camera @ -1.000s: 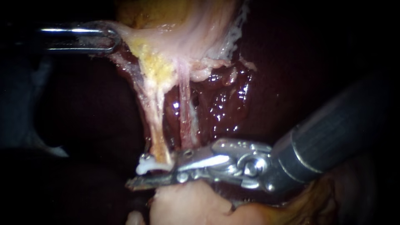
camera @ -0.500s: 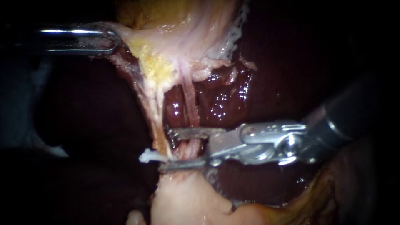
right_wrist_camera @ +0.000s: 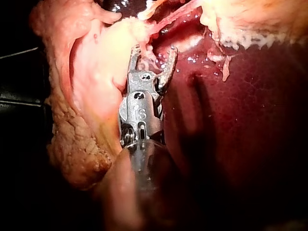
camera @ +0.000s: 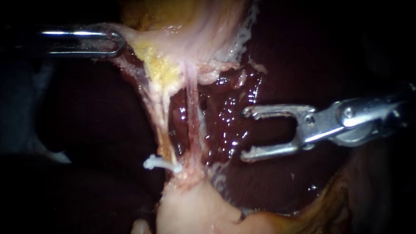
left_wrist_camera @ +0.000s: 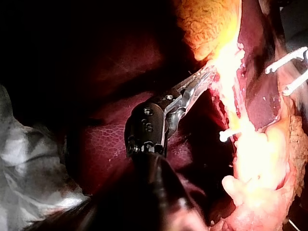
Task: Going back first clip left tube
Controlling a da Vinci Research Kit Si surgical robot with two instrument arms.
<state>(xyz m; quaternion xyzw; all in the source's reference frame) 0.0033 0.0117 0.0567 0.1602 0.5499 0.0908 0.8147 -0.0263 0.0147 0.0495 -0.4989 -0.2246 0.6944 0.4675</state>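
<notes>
Two instruments, left instrument (camera: 110, 41) jaws clamped on pale stringy tissue (camera: 173, 56), right instrument (camera: 245, 135) forked jaws wide open, empty

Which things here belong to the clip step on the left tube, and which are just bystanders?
In the job:
right instrument, jaws open, beside the tubes
white clip on the left tube
left instrument, shut on pale tissue

Lying about:
right tube
liver
</notes>
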